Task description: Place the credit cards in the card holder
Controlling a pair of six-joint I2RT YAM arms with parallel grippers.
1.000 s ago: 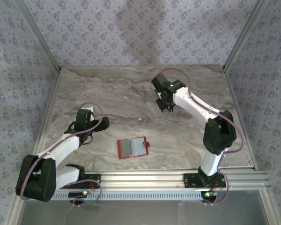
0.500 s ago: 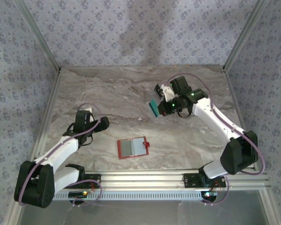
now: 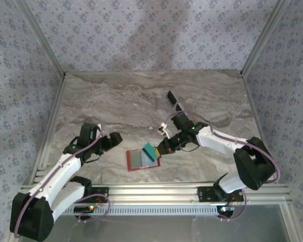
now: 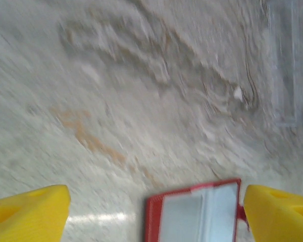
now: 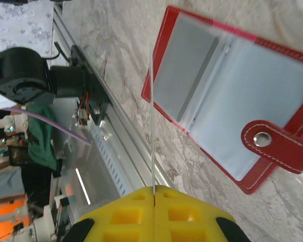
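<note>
Your right gripper [image 5: 154, 194] pinches a card [image 5: 153, 116] edge-on for slotting, the open holder [image 5: 232, 101] just beyond its tips; your left gripper [image 3: 115, 138] hangs open, perhaps to steady the holder.

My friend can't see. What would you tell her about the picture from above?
The right hand holds a teal card over an open red wallet on a marble table. The left hand is open beside the wallet, and a dark card lies farther back.
</note>
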